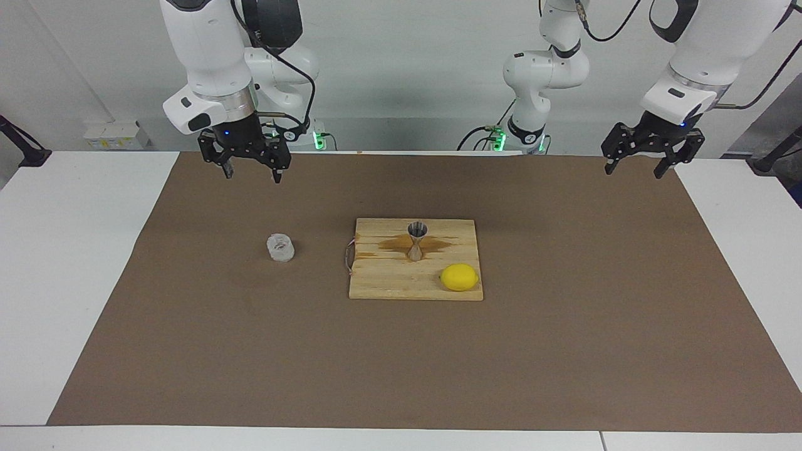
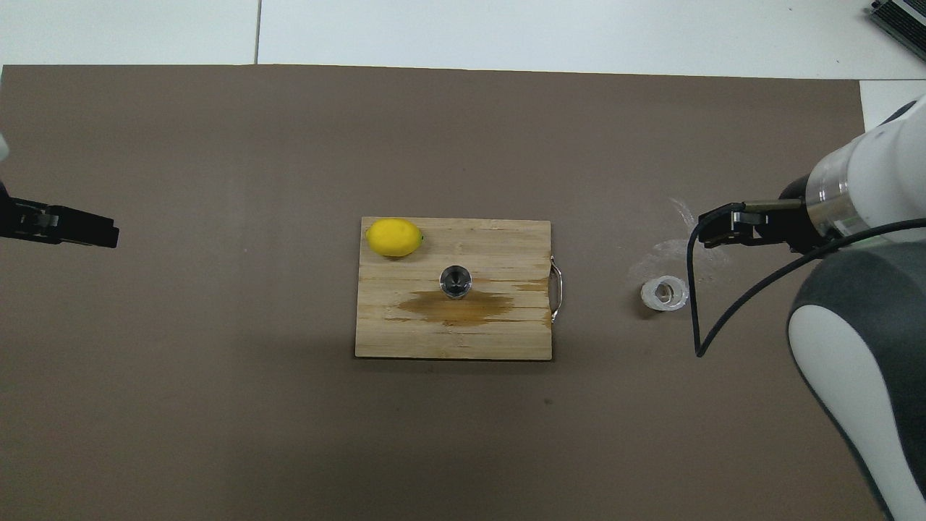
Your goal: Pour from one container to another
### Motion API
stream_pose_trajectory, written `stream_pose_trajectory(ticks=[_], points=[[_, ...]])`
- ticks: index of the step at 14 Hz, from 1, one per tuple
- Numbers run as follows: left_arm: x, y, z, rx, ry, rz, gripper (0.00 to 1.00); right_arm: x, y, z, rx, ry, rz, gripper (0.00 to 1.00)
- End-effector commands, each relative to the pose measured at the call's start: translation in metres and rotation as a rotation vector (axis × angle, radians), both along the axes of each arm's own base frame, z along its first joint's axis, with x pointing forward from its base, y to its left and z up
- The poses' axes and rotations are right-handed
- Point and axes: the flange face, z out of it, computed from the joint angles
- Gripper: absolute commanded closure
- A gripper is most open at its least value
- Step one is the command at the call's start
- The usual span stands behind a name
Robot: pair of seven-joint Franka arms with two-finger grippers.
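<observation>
the glass cup [image 1: 280, 247] stands upright on the brown mat [image 1: 564, 351], apart from the wooden board [image 1: 401, 285] and toward the right arm's end of the table. the metal jigger [image 1: 416, 240] stands upright on that board, on a brown wet-looking stain [image 1: 438, 244], with a lemon [image 1: 458, 277] farther from the robots on the same board. the right gripper [image 1: 250, 170] hangs in the air over the mat near the robots' edge, its jaws spread and holding nothing; it is well above and short of the cup. the left gripper [image 1: 634, 165] waits over the mat's edge at the left arm's end, jaws likewise spread and empty. nothing is grasped, so judging by this the pour has either not begun or is already over; the stain hints that liquid has reached the board rather than the jigger's mouth. the risks from here look plain: the cup is squat and faceted, so jaws closing off-centre could skid on the glass and tip it. the jigger has a narrow waist and a small mouth, so a tilt that is too quick or misaligned would send liquid over the rim onto the board, and a bump from the cup could topple it. whether the cup holds anything cannot be told.
</observation>
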Motion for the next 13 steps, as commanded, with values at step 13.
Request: stream_pose_trajectory(ticks=[13], points=[[0.003,0.012,-0.005,0.000,0.032,0.009,0.00,0.002,-0.002,-0.002,0.003,-0.001,-0.012,0.00]])
